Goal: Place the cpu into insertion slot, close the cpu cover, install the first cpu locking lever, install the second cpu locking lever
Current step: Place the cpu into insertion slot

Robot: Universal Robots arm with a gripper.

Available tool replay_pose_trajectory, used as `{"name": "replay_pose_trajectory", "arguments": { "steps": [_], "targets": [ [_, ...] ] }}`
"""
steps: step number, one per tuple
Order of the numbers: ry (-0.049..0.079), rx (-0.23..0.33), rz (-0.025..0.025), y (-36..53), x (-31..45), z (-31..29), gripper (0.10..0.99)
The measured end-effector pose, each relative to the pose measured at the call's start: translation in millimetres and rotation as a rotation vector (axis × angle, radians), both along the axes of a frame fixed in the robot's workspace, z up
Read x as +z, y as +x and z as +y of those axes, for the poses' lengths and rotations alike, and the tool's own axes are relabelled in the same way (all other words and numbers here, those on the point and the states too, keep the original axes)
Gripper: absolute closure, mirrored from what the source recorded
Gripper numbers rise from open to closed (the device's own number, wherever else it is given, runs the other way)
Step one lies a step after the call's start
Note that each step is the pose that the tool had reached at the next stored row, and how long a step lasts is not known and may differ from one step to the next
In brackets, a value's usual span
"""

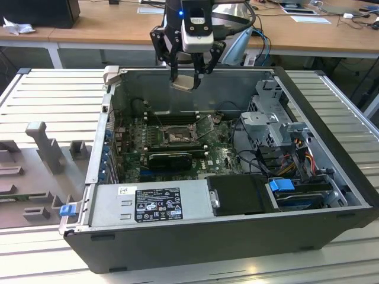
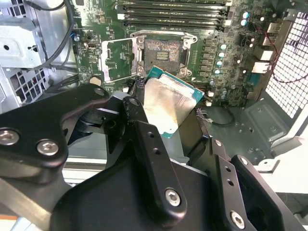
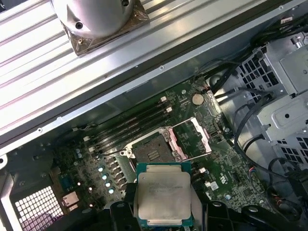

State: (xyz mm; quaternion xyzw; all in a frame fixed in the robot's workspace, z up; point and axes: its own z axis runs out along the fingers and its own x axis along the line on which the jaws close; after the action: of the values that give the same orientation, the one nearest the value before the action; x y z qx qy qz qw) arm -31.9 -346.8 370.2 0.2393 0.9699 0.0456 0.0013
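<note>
One gripper [image 1: 185, 81] hangs over the open computer case [image 1: 237, 239], up near the top of the case's far wall in the exterior view. Its fingers [image 2: 132, 105] are closed part way, just the chip's width, and pinch the cpu [image 2: 168, 103] on two opposite edges. The chip's dull silver top faces the camera in both wrist views, with a green edge showing round it. Nothing else touches the cpu; it is in the air, well apart from the motherboard [image 1: 228, 155] below.

The insertion slot [image 3: 151, 153] lies uncovered on the board with its pin field bare. The cpu cover [image 3: 195, 139] is swung open and sits just beside the slot, on the exterior view's right of it, with its square window showing green board through it. Long black memory slots [image 2: 171, 14] run along the far side of the slot. A black card with fins [image 1: 170, 158] lies on the slot's near side in the exterior view. A grey power supply [image 1: 151, 204] sits against the case's front wall.
</note>
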Motion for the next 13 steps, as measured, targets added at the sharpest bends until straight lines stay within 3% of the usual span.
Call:
{"name": "replay_pose_trajectory", "arguments": {
  "steps": [13],
  "targets": [
    [0.0, -0.067, 0.0, 0.0, -0.5, 0.0, 0.557]
  ]
}}
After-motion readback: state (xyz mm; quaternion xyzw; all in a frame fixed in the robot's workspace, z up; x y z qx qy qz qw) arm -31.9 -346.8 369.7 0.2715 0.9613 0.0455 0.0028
